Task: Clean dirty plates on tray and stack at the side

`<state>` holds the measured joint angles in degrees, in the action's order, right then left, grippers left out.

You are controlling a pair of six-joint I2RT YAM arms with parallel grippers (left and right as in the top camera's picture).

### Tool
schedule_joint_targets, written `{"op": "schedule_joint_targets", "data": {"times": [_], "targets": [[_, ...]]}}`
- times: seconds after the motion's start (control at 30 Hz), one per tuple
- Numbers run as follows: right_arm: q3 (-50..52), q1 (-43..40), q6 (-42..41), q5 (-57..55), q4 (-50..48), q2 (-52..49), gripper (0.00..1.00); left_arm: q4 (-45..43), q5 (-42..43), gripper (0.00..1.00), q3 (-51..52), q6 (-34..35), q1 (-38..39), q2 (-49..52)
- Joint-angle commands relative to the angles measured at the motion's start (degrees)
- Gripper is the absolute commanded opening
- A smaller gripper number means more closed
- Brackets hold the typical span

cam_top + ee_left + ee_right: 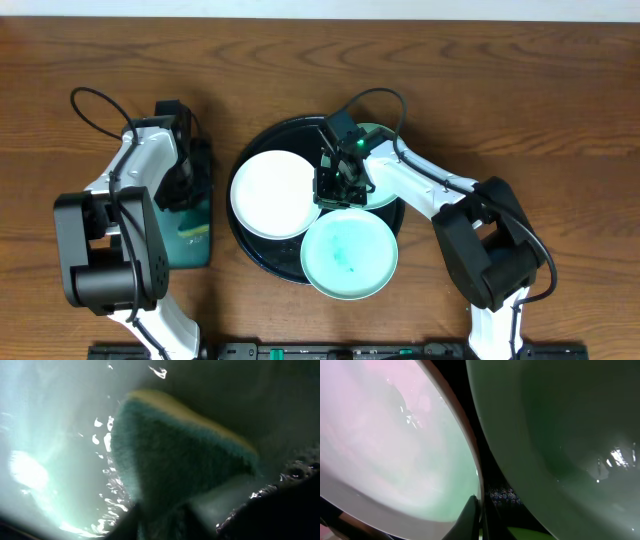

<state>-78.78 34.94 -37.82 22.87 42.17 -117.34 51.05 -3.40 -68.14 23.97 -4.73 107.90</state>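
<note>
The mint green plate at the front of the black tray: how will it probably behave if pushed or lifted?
The front mint plate looks rigid and glossy, so it would probably slide, not bend. It overhangs the rim of the black tray, so pressing its outer edge may tip it. The teal smear at its centre may be slippery.

- Wooden bench (560,90): brown, with its grain running left to right; it fills most of the overhead view.
- Rectangular tray (192,240): dark with a teal-green inside, lying on the left part of the bench with its long side running near to far. Much of it is covered from above.
- Sponge (180,460): green scouring face with a thin yellow layer along its upper edge. It sits tilted against a wet, pale teal surface speckled with bright glints and droplets.
</note>
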Motion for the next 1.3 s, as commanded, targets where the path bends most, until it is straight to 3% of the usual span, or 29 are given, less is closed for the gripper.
{"op": "schedule_joint_targets", "data": {"times": [0.0, 0.3, 0.63, 1.0, 1.2, 1.23, 1.27], "targets": [[0.26, -0.55, 1.92, -1.62, 0.66, -0.11, 0.02, 0.57, 0.0, 0.71, -0.35, -0.39, -0.13, -0.85], [0.24, -0.57, 4.94, -0.96, -1.33, -0.09, 0.02, 1.64, 4.46, 0.79, -0.39, -0.26, -0.11, -17.68], [0.04, -1.57, 5.77, 1.29, -5.11, 4.37, 0.02, 7.74, 4.46, 0.8, -0.39, -0.37, -0.07, -37.59], [0.04, -6.62, 4.42, 10.43, 0.72, 14.56, 0.02, 9.01, 4.48, 0.8, -0.39, -0.35, -0.07, -40.7], [0.04, -9.99, 4.5, 11.67, 5.29, 15.41, 0.01, 8.96, 4.48, 0.8, -0.39, -0.35, -0.07, -40.7], [0.04, -10.32, 5.33, 11.72, 5.44, 15.32, 0.11, 8.96, 4.48, 0.8, -0.39, -0.35, -0.07, -40.7], [0.04, -10.47, 6.97, 11.21, 5.4, 15.32, 0.36, 8.96, 4.48, 0.81, -0.39, -0.35, -0.07, -40.7]]}}
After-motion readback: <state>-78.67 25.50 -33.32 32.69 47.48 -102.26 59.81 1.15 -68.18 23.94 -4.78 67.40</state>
